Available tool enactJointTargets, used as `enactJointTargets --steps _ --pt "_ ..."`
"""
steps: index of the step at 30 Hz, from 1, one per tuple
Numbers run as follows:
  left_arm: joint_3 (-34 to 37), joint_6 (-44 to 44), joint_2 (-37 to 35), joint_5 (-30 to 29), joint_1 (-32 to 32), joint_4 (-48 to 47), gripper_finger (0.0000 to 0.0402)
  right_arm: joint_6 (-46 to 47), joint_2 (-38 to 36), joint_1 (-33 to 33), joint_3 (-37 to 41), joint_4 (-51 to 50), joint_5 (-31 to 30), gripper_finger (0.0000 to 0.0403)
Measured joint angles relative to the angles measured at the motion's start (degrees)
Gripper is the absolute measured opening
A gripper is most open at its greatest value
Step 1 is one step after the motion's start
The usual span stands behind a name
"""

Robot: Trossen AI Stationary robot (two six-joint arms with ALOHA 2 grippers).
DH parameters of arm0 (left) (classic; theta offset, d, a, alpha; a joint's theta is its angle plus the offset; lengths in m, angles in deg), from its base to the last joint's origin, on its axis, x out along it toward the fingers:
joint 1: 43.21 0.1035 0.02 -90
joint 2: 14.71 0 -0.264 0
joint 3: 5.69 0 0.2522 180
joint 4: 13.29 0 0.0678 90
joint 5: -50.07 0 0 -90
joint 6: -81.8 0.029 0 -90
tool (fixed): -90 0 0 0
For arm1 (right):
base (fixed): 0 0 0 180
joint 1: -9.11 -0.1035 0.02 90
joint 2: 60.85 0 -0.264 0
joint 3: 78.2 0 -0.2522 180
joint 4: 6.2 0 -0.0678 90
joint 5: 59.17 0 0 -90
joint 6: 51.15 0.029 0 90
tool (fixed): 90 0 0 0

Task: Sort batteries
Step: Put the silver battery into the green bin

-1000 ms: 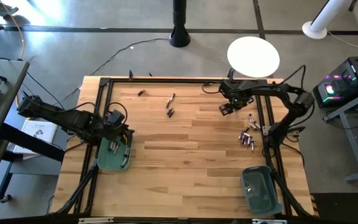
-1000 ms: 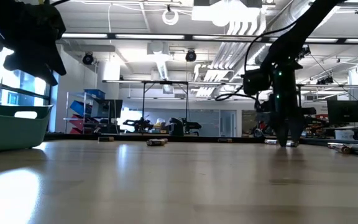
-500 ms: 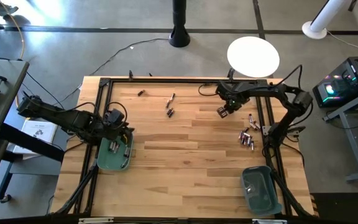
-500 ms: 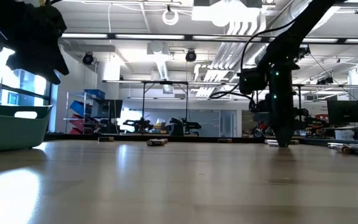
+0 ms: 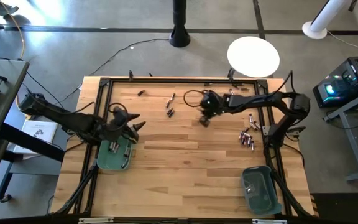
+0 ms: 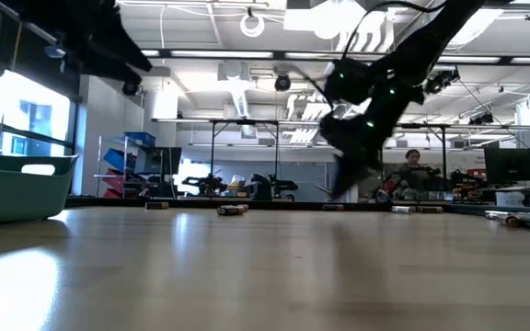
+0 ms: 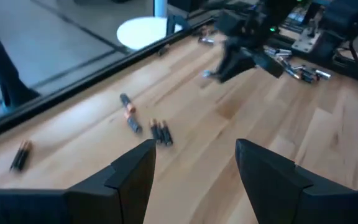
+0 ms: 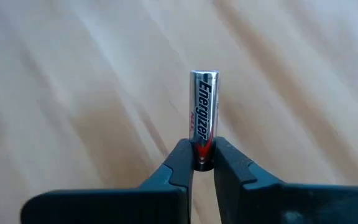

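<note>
Pale wood-plank tabletop [image 5: 185, 149], smooth with a satin sheen, visible grain. Silvery metal-cased battery [image 8: 203, 115], glossy printed wrap, between matt black plastic fingers [image 8: 180, 163]. Teal plastic bin [image 5: 261, 198] at near right, smooth, semi-gloss; second teal plastic bin [image 6: 7, 184] looks alike. Black metal frame rails [image 5: 101, 112], matt.

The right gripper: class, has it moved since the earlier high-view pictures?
Yes. The right gripper, holding a battery, moved leftward, away from the battery pile.
</note>
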Motion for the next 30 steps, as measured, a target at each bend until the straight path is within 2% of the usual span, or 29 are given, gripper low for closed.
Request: enactJointTargets --steps 4,7,10,16,22,28,30 --pt "0.02 4.28 4.86 -1.2 1.29 7.19 0.0216 -3.66 0.15 -4.11 -0.12 19.52 7.85 0.002" --pt "0.02 7.96 8.29 -1.29 2.31 13.26 0.0216 -6.32 0.15 -6.29 -0.13 28.47 8.56 0.002" --pt "0.04 12.8 10.9 1.18 3.77 20.14 0.0216 -7.66 0.43 -7.76 -0.13 33.54 8.5 0.002" --pt "0.02 21.39 14.2 9.06 8.66 30.98 0.0216 -8.92 1.12 -9.32 -0.17 34.66 8.63 0.0019" --pt "0.04 23.62 15.25 13.46 13.06 31.53 0.0216 -9.37 1.55 -10.01 -0.17 34.25 8.63 0.0019" --pt "0.13 25.4 15.22 16.11 14.42 31.84 0.0216 -9.57 1.53 -9.9 -0.17 34.05 8.52 0.0019" --pt "1.9 26.05 15.14 16.52 14.8 34.94 0.0216 -9.59 1.53 -9.92 -0.17 34.02 8.54 0.0019"
